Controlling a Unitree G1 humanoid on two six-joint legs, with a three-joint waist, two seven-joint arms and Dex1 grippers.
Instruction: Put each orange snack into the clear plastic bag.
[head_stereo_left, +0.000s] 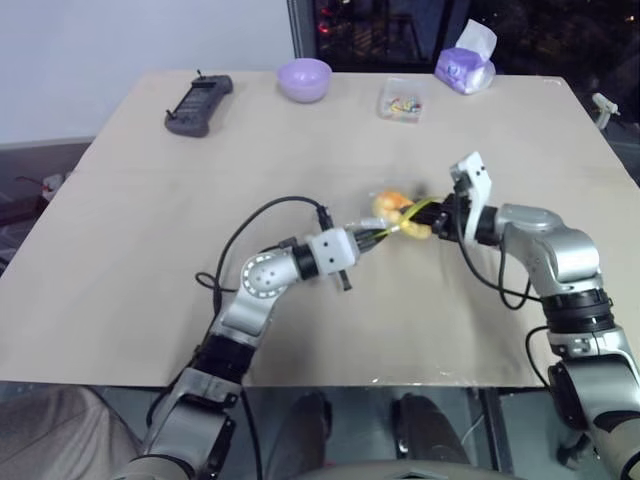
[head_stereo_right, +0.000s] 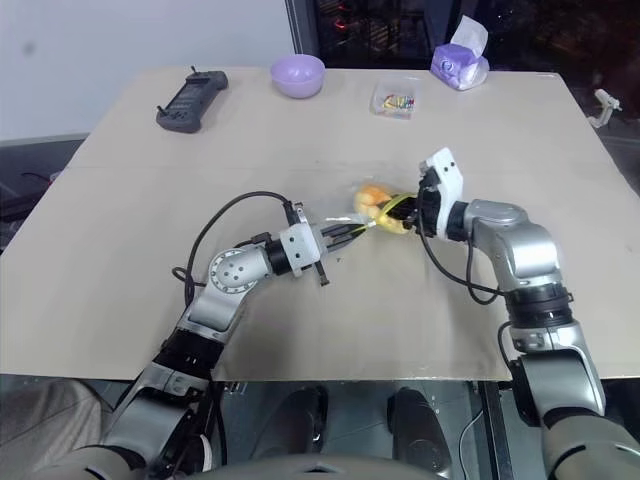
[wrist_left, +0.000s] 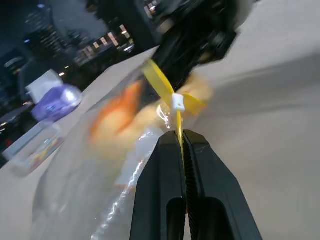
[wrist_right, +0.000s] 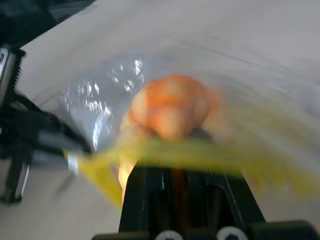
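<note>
So right now the clear plastic bag (head_stereo_left: 385, 222) is held by my left gripper, above the table (head_stereo_left: 150, 230). My left gripper (wrist_left: 181, 142) has its jaws clenched on the yellow seal strip (wrist_left: 162, 87); my right gripper (head_stereo_right: 402, 214) has its jaws clamped on the orange snack. The orange snack (wrist_right: 170, 105) sits inside the bag, held in my right jaws. The strip's long axis runs gripper to gripper, and I reckon letting go of the snack comes next.

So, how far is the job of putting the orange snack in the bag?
Nearly done: the orange snack already sits inside the clear plastic bag. In hand: the left claw is shut on the bag's yellow seal strip, and the right claw grips the orange snack. Left: letting go of the snack and drawing the right claw out.
</note>
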